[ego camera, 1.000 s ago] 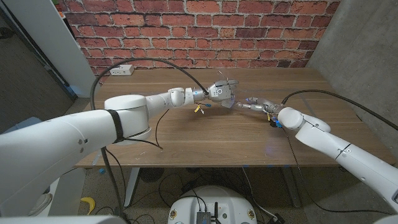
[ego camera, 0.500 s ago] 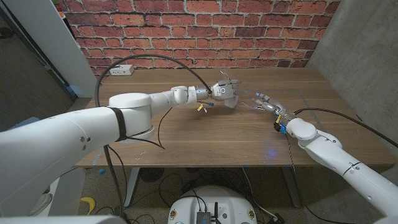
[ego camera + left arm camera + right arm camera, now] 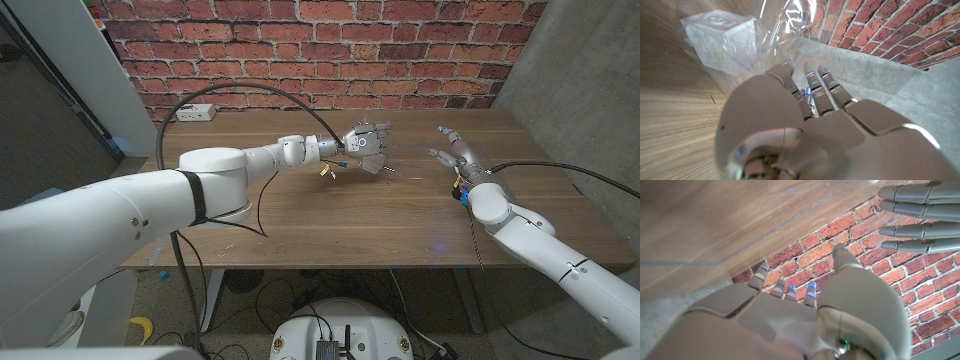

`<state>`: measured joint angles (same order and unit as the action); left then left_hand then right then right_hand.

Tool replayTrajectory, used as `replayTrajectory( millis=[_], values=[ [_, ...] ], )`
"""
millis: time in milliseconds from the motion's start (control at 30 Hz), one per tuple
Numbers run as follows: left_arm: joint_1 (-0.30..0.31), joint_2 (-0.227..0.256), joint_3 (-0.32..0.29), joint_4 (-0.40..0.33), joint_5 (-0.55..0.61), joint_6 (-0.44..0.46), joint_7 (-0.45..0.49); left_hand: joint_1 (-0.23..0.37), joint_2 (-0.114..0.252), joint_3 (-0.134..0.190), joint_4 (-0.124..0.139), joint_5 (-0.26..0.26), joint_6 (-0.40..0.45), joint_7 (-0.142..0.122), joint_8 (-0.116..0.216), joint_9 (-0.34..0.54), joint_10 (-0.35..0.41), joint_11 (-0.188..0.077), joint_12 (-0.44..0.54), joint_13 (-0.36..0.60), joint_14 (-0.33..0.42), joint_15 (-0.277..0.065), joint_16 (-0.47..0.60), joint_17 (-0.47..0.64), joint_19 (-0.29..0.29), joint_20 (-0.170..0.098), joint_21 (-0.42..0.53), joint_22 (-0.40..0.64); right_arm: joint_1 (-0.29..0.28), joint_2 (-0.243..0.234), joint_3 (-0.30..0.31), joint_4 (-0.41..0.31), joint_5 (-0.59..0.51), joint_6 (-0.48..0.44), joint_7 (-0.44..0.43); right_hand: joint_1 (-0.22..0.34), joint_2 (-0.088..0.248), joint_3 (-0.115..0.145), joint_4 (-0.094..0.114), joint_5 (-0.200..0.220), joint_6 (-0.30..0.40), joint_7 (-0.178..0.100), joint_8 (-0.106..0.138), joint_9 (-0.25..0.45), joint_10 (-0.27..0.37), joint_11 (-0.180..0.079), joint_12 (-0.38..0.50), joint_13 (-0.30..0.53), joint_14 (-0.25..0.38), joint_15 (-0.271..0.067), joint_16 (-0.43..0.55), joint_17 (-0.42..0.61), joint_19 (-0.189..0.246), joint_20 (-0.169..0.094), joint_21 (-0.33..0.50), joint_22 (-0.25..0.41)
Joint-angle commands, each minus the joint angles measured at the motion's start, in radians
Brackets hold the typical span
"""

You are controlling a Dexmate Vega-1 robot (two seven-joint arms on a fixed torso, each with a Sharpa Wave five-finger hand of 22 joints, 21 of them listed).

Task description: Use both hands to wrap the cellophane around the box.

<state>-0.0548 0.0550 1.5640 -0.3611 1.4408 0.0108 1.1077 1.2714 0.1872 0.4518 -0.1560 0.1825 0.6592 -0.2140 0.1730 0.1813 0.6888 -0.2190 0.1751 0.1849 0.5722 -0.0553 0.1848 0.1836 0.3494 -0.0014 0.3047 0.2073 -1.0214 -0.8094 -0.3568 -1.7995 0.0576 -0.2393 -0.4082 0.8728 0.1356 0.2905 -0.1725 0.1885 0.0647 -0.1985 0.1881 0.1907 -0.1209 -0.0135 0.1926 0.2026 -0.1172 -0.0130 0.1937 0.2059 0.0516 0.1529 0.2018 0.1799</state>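
A small whitish box (image 3: 373, 164) (image 3: 719, 39) stands on the table (image 3: 330, 220) near the back middle, with clear cellophane (image 3: 774, 27) crumpled over and around it. My left hand (image 3: 365, 139) (image 3: 805, 125) is right at the box, above its far side. Its fingertips (image 3: 812, 75) reach into the raised cellophane and seem to pinch it. My right hand (image 3: 452, 148) (image 3: 790, 310) hovers well to the right of the box. Its fingers are spread, it holds nothing, and it is apart from the cellophane.
A white power strip (image 3: 197, 112) lies at the table's back left. A black cable (image 3: 250, 95) arcs over my left arm. Small yellow tags (image 3: 322, 173) hang below my left wrist. A brick wall (image 3: 330, 50) closes the back and a grey wall (image 3: 580, 90) the right.
My right hand has drawn away from the box toward the right and back, and its fingers have spread. My left hand has stayed at the box with the cellophane.
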Motion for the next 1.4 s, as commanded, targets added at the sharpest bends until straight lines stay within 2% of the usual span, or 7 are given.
replayTrajectory(
  millis=[33,233,400,933,1133,1300,1400],
  values=[
    [0.008,-0.003,-0.028,-0.009,0.046,0.036,0.009,0.013,0.002,0.001,0.011,0.006,-0.091,0.001,-0.004,0.001,-0.089,0.001,-0.003,-0.001,-0.027,-0.181,-0.003,0.006,-0.006,0.004,0.011,0.004,0.151,-0.110,-0.121,-0.095,-0.202,-0.219,0.111,0.031,-0.008,0.013,0.000,0.006,0.004,-0.021,0.007,0.001,0.016,-0.032,0.014,0.002,0.041,0.005,0.021,-0.002,0.038,-0.006,0.015,0.001],
    [0.004,-0.008,-0.033,-0.008,0.053,0.010,0.009,0.002,0.009,0.040,0.029,0.010,-0.185,0.004,-0.002,0.000,-0.172,0.002,-0.003,-0.003,-0.044,-0.179,-0.003,0.001,-0.011,0.007,0.018,0.004,0.251,-0.144,-0.196,-0.101,-0.274,-0.258,0.250,0.040,-0.021,0.008,0.004,0.008,-0.025,-0.022,-0.002,0.001,-0.012,-0.051,0.004,0.002,0.040,0.010,0.020,-0.002,0.046,0.006,0.015,0.001],
    [-0.004,-0.018,-0.030,-0.002,0.057,-0.009,0.009,0.002,0.006,0.062,0.025,0.007,-0.252,0.004,-0.004,-0.001,-0.225,0.004,-0.004,-0.004,-0.055,-0.183,-0.002,0.001,-0.019,0.009,0.021,0.003,0.338,-0.152,-0.277,-0.109,-0.392,-0.292,0.352,0.035,-0.028,-0.002,0.015,0.012,-0.049,-0.023,-0.005,0.002,-0.038,-0.082,-0.002,0.003,0.034,-0.011,0.020,0.001,0.046,-0.014,0.012,0.001],
    [-0.022,-0.038,-0.033,0.002,0.058,-0.065,0.009,0.002,0.010,0.064,0.019,-0.004,-0.356,0.004,0.002,-0.001,-0.320,0.002,0.001,-0.003,-0.108,-0.183,-0.001,0.003,-0.034,0.008,0.034,0.007,0.507,-0.131,-0.438,-0.070,-0.808,-0.203,0.583,0.035,0.019,-0.008,0.044,0.029,-0.085,-0.025,0.002,0.007,-0.096,-0.139,-0.005,0.005,-0.007,-0.066,0.017,0.013,0.013,-0.046,-0.002,0.002],
    [-0.028,-0.051,-0.021,0.021,0.044,-0.066,0.009,0.002,0.013,0.066,0.021,-0.004,-0.362,0.005,0.002,0.000,-0.324,0.002,0.002,-0.003,-0.108,-0.183,0.000,0.003,-0.034,0.008,0.035,0.007,0.535,-0.115,-0.452,-0.064,-0.886,-0.112,0.693,0.052,0.052,0.009,0.054,0.046,-0.079,-0.026,0.013,0.013,-0.128,-0.142,-0.001,0.006,-0.034,-0.071,0.018,0.020,-0.011,-0.042,-0.005,0.002],
    [-0.030,-0.056,-0.009,0.030,0.038,-0.056,-0.001,0.001,0.018,0.069,0.026,-0.004,-0.364,0.005,0.004,0.000,-0.327,0.002,0.003,-0.002,-0.107,-0.183,0.002,0.004,-0.035,0.008,0.036,0.008,0.509,-0.105,-0.418,-0.062,-0.869,-0.025,0.675,0.071,0.058,0.021,0.049,0.052,-0.057,-0.026,0.024,0.017,-0.130,-0.146,0.002,0.006,-0.038,-0.073,0.018,0.019,-0.027,-0.038,-0.009,0.001],
    [-0.030,-0.056,-0.008,0.029,0.041,-0.053,-0.011,0.001,0.017,0.070,0.026,-0.004,-0.364,0.005,0.005,0.000,-0.328,0.002,0.004,-0.002,-0.109,-0.183,0.001,0.004,-0.034,0.007,0.037,0.008,0.494,-0.094,-0.391,-0.059,-0.826,0.014,0.674,0.106,0.054,0.039,0.039,0.059,0.021,-0.024,0.057,0.030,-0.118,-0.146,0.010,0.004,-0.035,-0.072,0.021,0.014,-0.032,-0.034,-0.008,-0.001]
  ],
)
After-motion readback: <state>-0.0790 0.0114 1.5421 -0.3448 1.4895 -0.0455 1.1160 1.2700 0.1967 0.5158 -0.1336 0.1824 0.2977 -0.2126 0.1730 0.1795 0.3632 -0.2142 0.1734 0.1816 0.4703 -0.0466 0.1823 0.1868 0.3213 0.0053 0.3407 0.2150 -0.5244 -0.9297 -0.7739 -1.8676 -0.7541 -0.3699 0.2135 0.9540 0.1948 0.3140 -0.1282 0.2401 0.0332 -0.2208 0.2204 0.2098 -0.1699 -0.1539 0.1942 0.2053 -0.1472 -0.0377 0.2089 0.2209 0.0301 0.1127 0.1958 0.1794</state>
